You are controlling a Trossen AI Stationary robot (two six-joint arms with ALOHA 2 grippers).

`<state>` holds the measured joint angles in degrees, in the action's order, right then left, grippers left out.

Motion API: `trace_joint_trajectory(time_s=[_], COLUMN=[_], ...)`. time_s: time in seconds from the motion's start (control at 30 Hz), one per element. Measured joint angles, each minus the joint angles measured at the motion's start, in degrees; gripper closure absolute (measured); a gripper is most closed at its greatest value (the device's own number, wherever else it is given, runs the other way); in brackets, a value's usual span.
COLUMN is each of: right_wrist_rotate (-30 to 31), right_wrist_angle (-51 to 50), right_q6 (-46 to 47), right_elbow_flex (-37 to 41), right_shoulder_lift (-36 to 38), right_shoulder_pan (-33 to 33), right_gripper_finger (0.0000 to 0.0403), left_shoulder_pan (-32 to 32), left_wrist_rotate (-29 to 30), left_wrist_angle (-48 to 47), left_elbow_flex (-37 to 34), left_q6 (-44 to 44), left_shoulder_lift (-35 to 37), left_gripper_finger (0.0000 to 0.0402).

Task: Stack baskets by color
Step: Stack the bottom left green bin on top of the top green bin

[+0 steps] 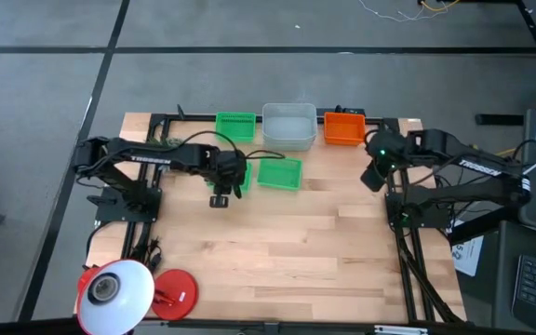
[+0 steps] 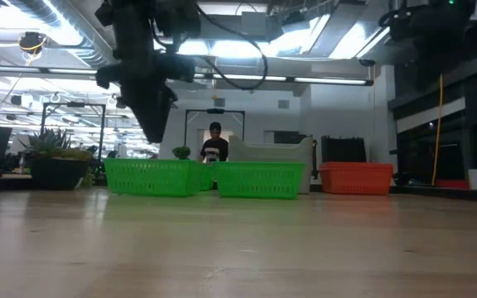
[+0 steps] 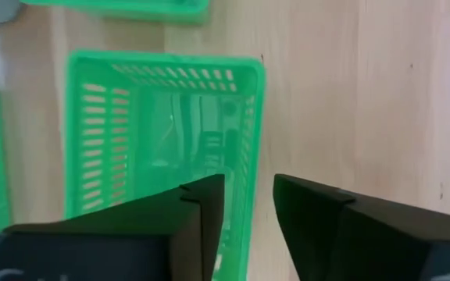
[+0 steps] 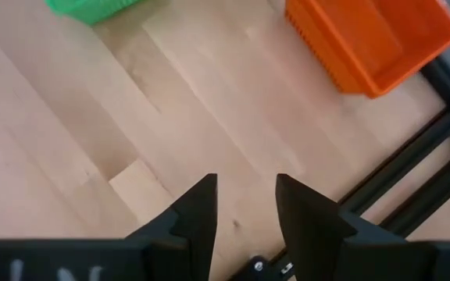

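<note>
Along the table's far edge stand a green basket [image 1: 235, 124], a grey-white basket [image 1: 289, 126] and an orange basket [image 1: 345, 127]. A second green basket [image 1: 279, 173] sits nearer on the wood, bottom down. My left gripper [image 1: 234, 179] hangs open beside this basket's left end. In the left wrist view its fingers [image 3: 201, 215] show in front of the basket's wall [image 3: 250, 148]. The low view shows the fingertips [image 2: 157, 132] above the basket rims. My right gripper [image 4: 244, 207] is open over bare wood at the right, near the orange basket [image 4: 373, 39].
A red round lamp base [image 1: 175, 290] and its white lamp head [image 1: 114, 290] stand at the near left corner. Black frame rails [image 4: 412, 187] run along the table's sides. The near middle of the table is bare wood. A person [image 2: 214, 145] stands far behind the table.
</note>
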<state>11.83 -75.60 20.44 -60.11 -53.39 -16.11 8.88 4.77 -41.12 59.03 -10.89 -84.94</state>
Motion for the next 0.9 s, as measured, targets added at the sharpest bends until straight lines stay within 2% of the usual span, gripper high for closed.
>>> trace_joint_trajectory(time_s=[0.4, 0.5, 0.57, 0.7, 0.9], right_wrist_rotate=[-1.1, -1.1, -1.1, -1.4, -1.4], right_wrist_angle=[2.4, 4.4, 5.9, 7.9, 8.4], right_q6=[5.7, 6.3, 5.9, 4.6, 4.5], right_elbow_flex=[10.9, 12.1, 12.1, 12.1, 12.1], right_shoulder_lift=[4.9, 4.8, 4.7, 4.7, 4.7], right_shoulder_pan=[2.9, 3.2, 3.5, 4.2, 4.8], right_gripper_finger=[0.0272, 0.0272, 0.0272, 0.0272, 0.0272], left_shoulder_pan=[0.2, 0.3, 0.3, 1.2, 1.9], left_wrist_rotate=[0.3, 2.1, 3.2, 3.0, 5.4], left_wrist_angle=[2.4, 4.2, 3.7, 1.3, -12.9], left_elbow_flex=[0.0, 0.0, 0.0, 0.7, 9.8], left_q6=[-0.2, 0.1, -0.2, 1.4, 0.0], left_shoulder_lift=[-9.8, -12.4, -13.2, -13.4, -10.3], left_gripper_finger=[0.0289, 0.0293, 0.0312, 0.0388, 0.04])
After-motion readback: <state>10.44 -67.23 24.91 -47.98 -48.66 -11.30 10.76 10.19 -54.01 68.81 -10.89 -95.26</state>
